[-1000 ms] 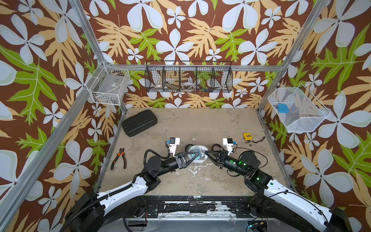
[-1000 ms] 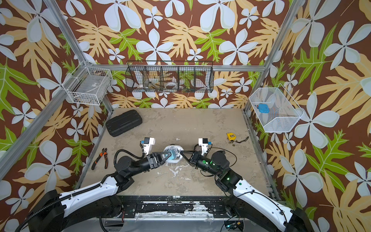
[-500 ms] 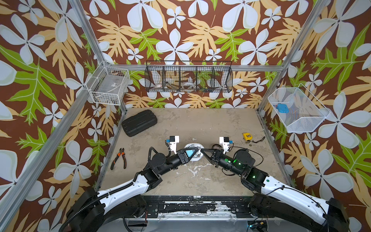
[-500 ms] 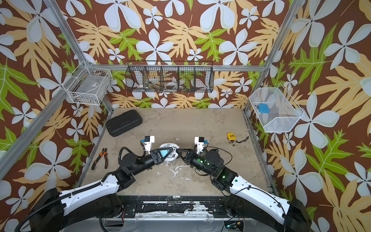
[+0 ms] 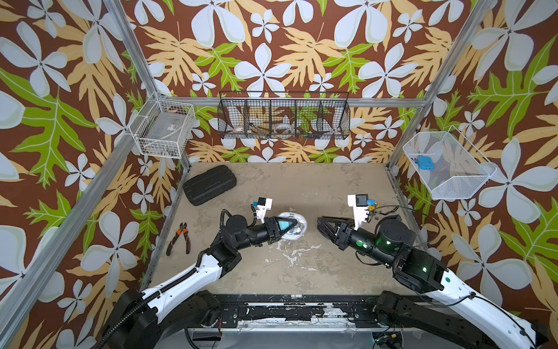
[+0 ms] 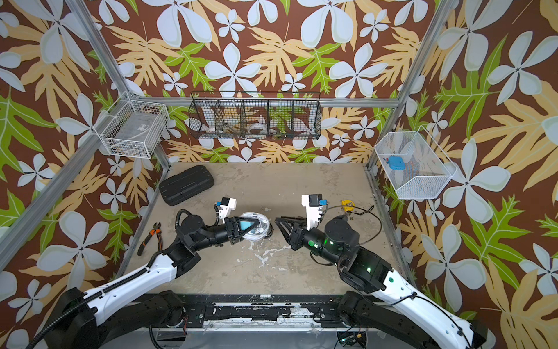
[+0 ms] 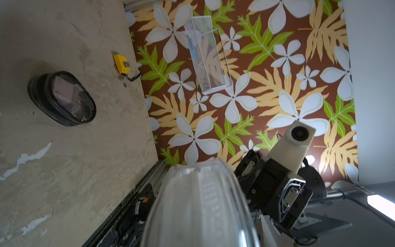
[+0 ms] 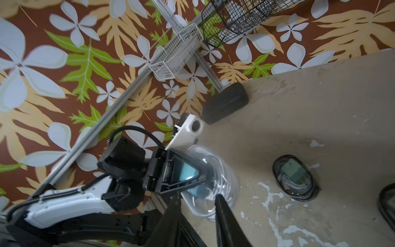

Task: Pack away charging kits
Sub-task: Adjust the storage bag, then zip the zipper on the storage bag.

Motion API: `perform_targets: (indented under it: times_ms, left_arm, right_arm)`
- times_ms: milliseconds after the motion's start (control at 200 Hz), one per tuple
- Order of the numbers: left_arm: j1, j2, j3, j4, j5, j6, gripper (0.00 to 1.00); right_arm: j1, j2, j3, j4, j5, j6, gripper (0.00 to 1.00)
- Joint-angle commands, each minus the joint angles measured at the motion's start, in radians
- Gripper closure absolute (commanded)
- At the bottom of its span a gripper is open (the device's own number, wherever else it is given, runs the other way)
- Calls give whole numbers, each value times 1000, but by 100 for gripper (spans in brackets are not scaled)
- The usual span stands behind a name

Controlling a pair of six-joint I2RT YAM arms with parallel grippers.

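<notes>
Room: floral-paper walls, alu frame, worn beige table (image 5: 305, 272).
L gripper (image 5: 292, 225): clamped on clear pouch (image 5: 299, 225), near table centre in both top views. Can't tell if the pouch clears the surface.
Clear pouch, inside: white cable (image 8: 224, 177) coiled round the shell, plus a teal plug (image 8: 195, 189), both seen thru the plastic in R wrist view.
R gripper (image 5: 320, 222): jaws parted, nothing btwn them. Points at L gripper, near the clear pouch but not touching.
Black-rim pouch (image 8: 296, 178): flat on table in R wrist view, apart from the clear pouch. Greenish plug and pale cable show thru its lid.
2nd black-rim pouch (image 7: 62, 98): flat on table in L wrist view, pinkish square inside, well apart from tape (image 7: 121, 63).
Tape, top views: yellow, R side of table near the wall, behind R arm's wrist.
Case (image 5: 210, 184): black, ribbed, shut, back-L corner of table.
Pliers (image 5: 178, 238): L edge of table, orange/black handles.
Black basket (image 5: 335, 121): on back wall, several compartments. Pale coils inside, too small to name.
White basket (image 5: 160, 145): on back-L post.
Mesh bin (image 5: 459, 184): on R wall, blue block (image 5: 424, 162) in it.
</notes>
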Motion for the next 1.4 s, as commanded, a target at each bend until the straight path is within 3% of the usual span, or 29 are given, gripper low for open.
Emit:
perform_targets:
  times_ms: [0, 145, 340, 425, 671, 1116, 1316, 1396]
  left_arm:
    - [4, -12, 36, -53, 125, -16, 74]
    - [3, -19, 64, -87, 118, -27, 70]
    - [4, -3, 58, -62, 81, -88, 70]
    - [5, 6, 43, -12, 76, -124, 70]
    - [6, -5, 30, 1, 71, -141, 70]
    - [5, -7, 20, 14, 59, -149, 69]
    - [6, -11, 17, 21, 62, -151, 69]
    - [6, -13, 20, 21, 64, -150, 69]
  right_arm:
    - [2, 24, 22, -94, -13, -237, 67]
    - [34, 40, 11, -75, -49, -296, 62]
    - [247, 57, -3, -85, 173, -318, 60]
    - [283, 78, -7, -94, 220, -309, 60]
    - [286, 89, -1, -110, 334, -323, 64]
    - [285, 122, -18, -84, 301, -329, 69]
    - [284, 166, 6, -83, 311, -360, 75]
    - [285, 183, 17, -93, 318, -360, 83]
